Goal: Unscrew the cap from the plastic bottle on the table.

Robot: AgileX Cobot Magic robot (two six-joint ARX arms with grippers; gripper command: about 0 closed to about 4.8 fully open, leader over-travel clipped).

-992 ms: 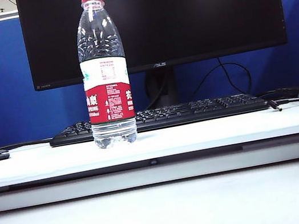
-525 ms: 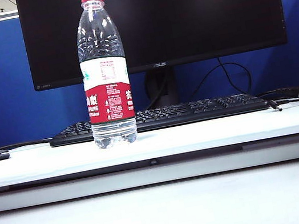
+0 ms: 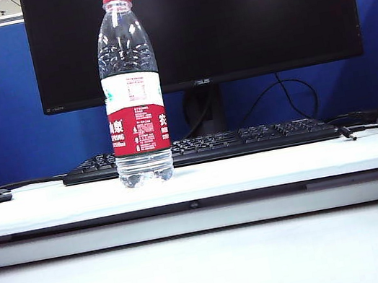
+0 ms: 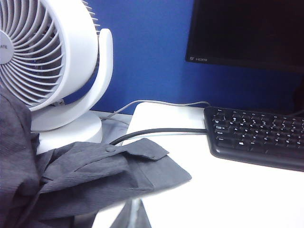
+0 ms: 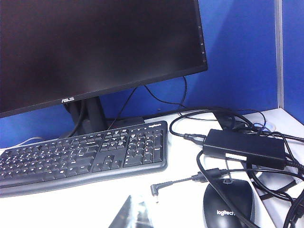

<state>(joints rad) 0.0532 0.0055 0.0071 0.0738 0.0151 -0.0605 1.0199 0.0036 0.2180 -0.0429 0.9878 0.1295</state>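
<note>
No change over the last second: exterior view was identical across all three frames, nothing moved, neither arm entered it. For the task, that meant no work under way on the bottle.

Scene, big to small:
- table (image 3: 288, 164): white, raised ledge along its front edge.
- monitor (image 3: 226, 18): dark, at the back edge.
- keyboard (image 3: 247, 140): black, in front of the monitor, across the middle.
- fan (image 4: 42, 57): white, at the left edge, with a grey cloth (image 4: 85, 175) bunched against its base.
- plastic bottle (image 3: 131, 86): upright, left of centre, close to the front edge, in front of the keyboard's left end. Nothing was touching it.
- power brick (image 5: 244, 146) and mouse (image 5: 228, 206): among cables by the right edge.
- left gripper (image 4: 134, 216): only the tip showed in its wrist view, jaws together, empty, near the left edge by the cloth and fan. Well apart from the bottle.
- right gripper (image 5: 133, 211): the same, tip only, jaws together, nothing held, near the right edge by the keyboard's right end and the mouse. Also well apart.
- red ring (image 3: 116, 0): on the neck, with bare clear thread above it.
- cap: not on the bottle, not in any view.

My read: cap was already off, task looked done, both arms parked. Where the cap went, couldn't tell.
</note>
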